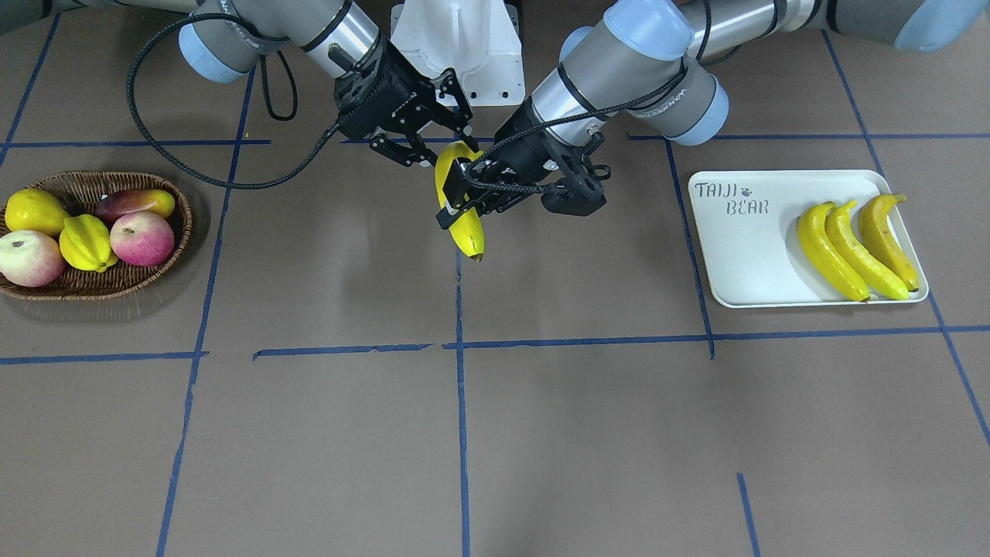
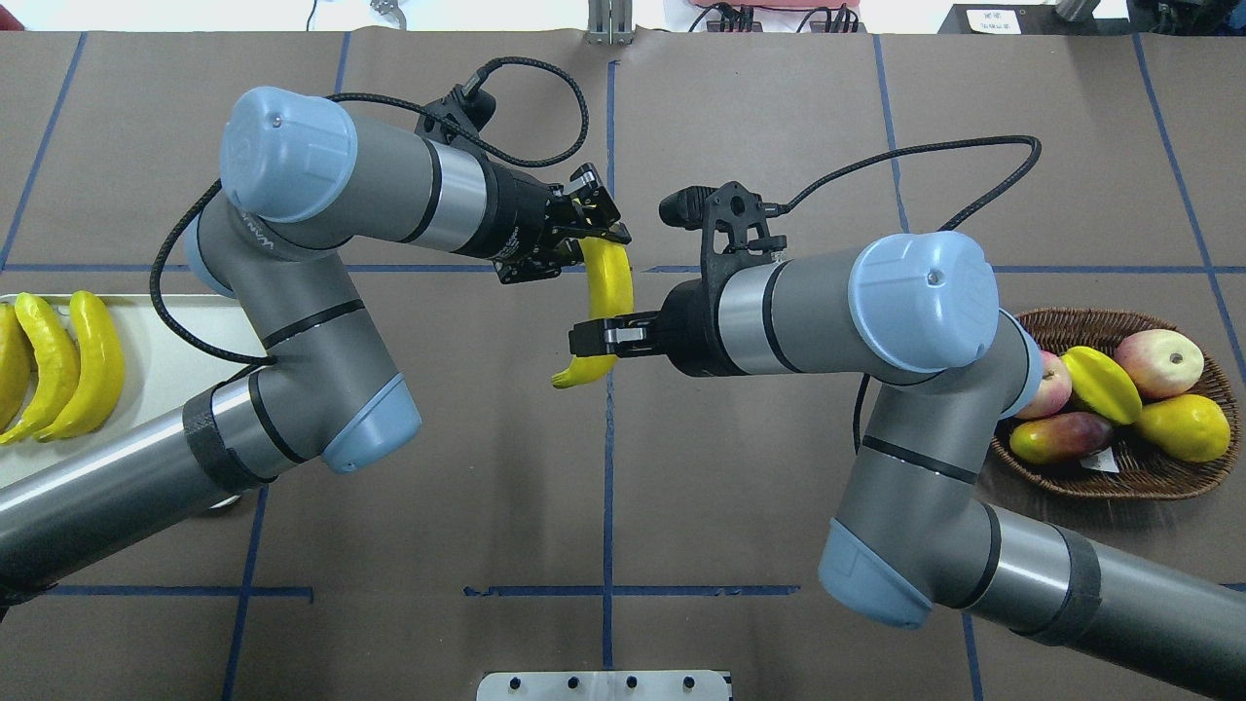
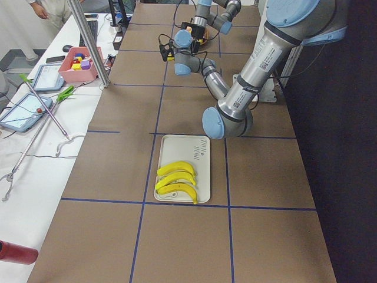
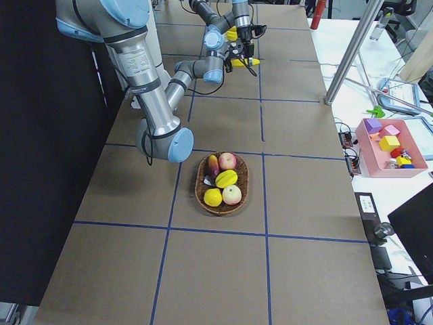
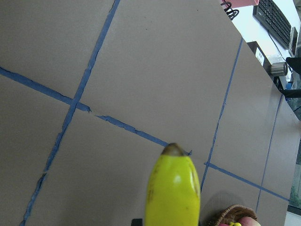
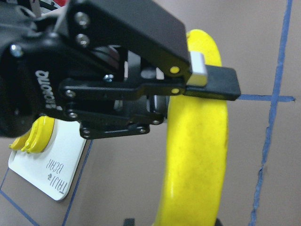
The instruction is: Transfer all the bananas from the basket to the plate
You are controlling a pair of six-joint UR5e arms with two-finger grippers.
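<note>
Likely light, stiff and slick, the banana (image 2: 608, 287) is best held mid-body; the left hand (image 2: 592, 226) clamps it, while I cannot tell the right hand's (image 2: 602, 337) grip.

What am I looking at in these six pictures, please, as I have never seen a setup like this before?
Two robot arms stand at a brown table, each ending in a two-finger gripper. Four pictures come from fixed cameras: front, overhead and both table ends. Two come from cameras on the wrists. On the table lie a white plate with three bananas and a wicker basket of other fruit. Mid-air, the left gripper clamps a fourth banana; the right gripper flanks it too, but whether it grips is unclear.
</note>
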